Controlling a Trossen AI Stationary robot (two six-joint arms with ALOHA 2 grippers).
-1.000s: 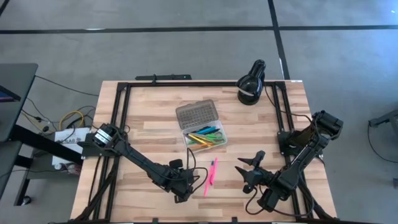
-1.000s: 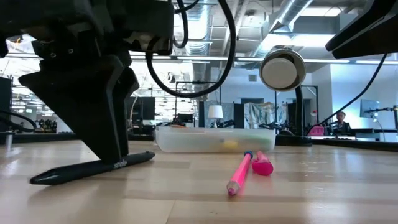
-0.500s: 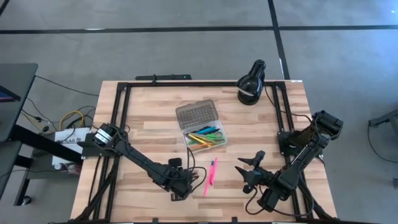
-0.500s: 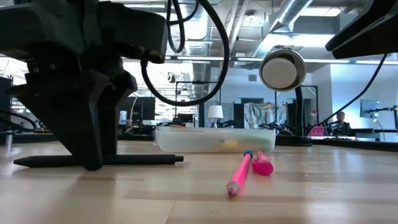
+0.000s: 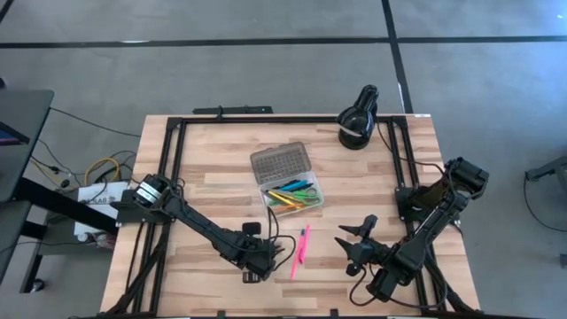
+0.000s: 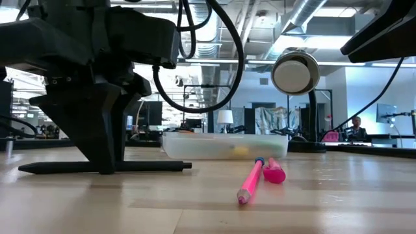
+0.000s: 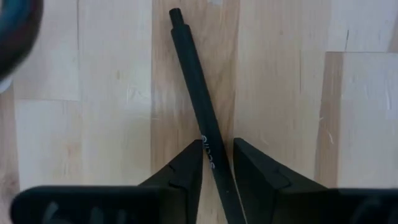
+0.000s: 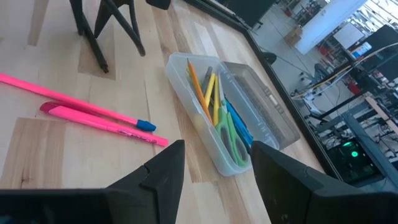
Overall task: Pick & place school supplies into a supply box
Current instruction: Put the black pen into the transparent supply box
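Observation:
A black pen [image 7: 198, 93] lies flat on the table near its near edge. My left gripper [image 5: 255, 268] points down over it, part open around its shaft. The clear supply box [image 5: 295, 197] sits at mid-table with its grey dotted lid [image 5: 279, 162] laid open toward the far side. It holds green, yellow, orange and blue supplies [image 8: 219, 109]. A pink pencil [image 8: 68, 99] and a shorter pink pen [image 8: 99, 121] lie side by side on the wood between the two grippers. My right gripper [image 5: 356, 244] is open, to the right of the pink items. My left gripper straddles the black pen about mid-shaft [image 7: 210, 152] with its two parted fingers [image 7: 186, 168]. The fingers come from above, pointing down, and lie across the pen, which crosses the gap at a slant. The pen lies level on the table [image 6: 149, 166] along its whole length.
A black round lamp-like object [image 5: 357, 120] stands at the far right corner. A black frame [image 5: 168, 159] runs along the table's left, far and right sides. Bare wood [image 5: 213, 186] lies left of the box. Beyond the table is a workshop room with a person [image 6: 356, 123] far off.
The black pen has turned about on the table and now lies crosswise to the low view, flat along its length. My left gripper has turned with it and shifted slightly toward the table's far side. The pink items and the box stay put.

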